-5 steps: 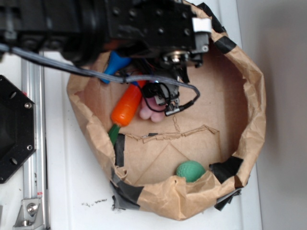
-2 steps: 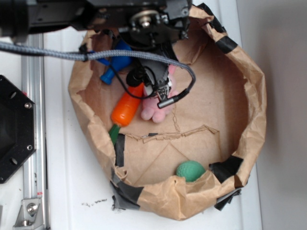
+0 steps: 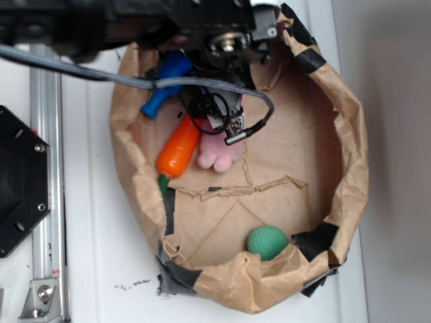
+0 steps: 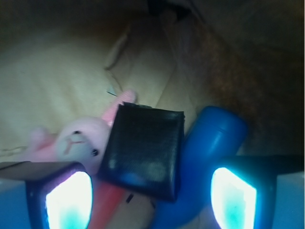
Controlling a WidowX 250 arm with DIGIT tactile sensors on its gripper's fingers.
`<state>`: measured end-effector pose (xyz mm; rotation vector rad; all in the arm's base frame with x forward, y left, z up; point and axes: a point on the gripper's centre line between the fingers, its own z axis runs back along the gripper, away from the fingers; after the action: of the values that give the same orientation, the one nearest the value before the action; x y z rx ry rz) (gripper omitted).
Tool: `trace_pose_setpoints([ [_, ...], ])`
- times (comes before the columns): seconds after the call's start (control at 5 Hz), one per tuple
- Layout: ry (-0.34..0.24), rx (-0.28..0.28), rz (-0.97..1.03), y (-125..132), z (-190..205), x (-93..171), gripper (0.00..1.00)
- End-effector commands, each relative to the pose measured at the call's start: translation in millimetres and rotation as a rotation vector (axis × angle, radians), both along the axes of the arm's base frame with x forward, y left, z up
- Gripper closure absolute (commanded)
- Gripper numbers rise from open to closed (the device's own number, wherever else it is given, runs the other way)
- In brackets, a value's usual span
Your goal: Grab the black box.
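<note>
One arm covers the paper bin's [image 3: 350, 155] twelve-o'clock rim in the exterior view, above the pink bunny [image 3: 219, 153]. In the wrist view, the gripper [image 4: 151, 198] is spread, the black box [image 4: 143, 150] between its fingers [image 4: 69, 198], ungrasped.

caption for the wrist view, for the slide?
Wrist view: open jaws straddle the black box, which lies between the pink bunny and a blue toy in the paper-lined bin.
</note>
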<state>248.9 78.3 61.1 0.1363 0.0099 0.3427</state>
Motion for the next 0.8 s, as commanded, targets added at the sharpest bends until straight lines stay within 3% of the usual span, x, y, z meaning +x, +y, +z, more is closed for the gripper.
trace_pose_setpoints([
  [0.0,-0.045,0.014,0.019,15.1,8.6,11.2,0.0],
  [0.4,-0.055,0.024,0.048,17.9,2.2,15.8,0.0],
  [0.6,-0.048,-0.023,0.099,11.8,-9.6,27.2,0.0],
])
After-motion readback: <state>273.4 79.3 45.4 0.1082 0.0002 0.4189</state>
